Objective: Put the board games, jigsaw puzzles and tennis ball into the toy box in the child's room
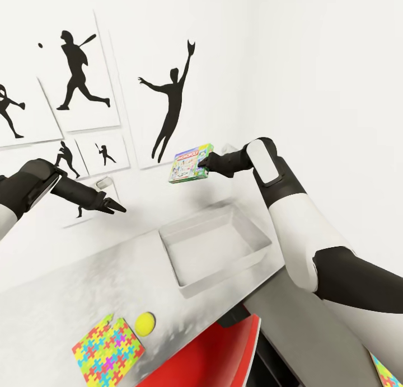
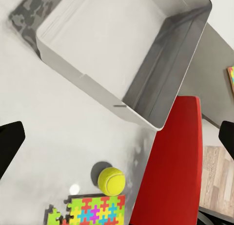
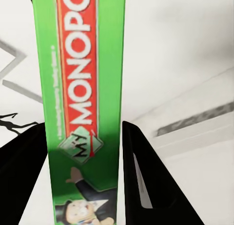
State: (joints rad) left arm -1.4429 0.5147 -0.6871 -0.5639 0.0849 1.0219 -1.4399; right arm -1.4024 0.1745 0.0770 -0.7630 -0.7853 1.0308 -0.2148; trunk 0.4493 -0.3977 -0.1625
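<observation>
Black-fingered, the left gripper (image 1: 115, 207) hangs above the grey table (image 1: 67, 286), to the left of the toy box (image 1: 215, 250) and well apart from it, its fingers apart in the head view; the left wrist view shows two dark fingertips (image 2: 9, 142) at opposite edges, so the jaws stand apart and hold nothing. Nearer the robot than the toy box, a multicoloured jigsaw puzzle (image 1: 108, 350) lies flat on the table, with a yellow tennis ball (image 1: 145, 322) just beside it on the side toward the box. A red chair (image 1: 221, 356) sits at the table's near edge, below the box. The toy box, a shallow pale tray, has nothing inside. Above its far rim, clear of it, the right gripper (image 1: 204, 166) clamps a green Monopoly board game (image 1: 191, 163) by one edge, the box held in the air before the wall of sports silhouettes (image 1: 170, 104). Another colourful puzzle (image 1: 386, 373) lies on the table, to the right of the chair.
</observation>
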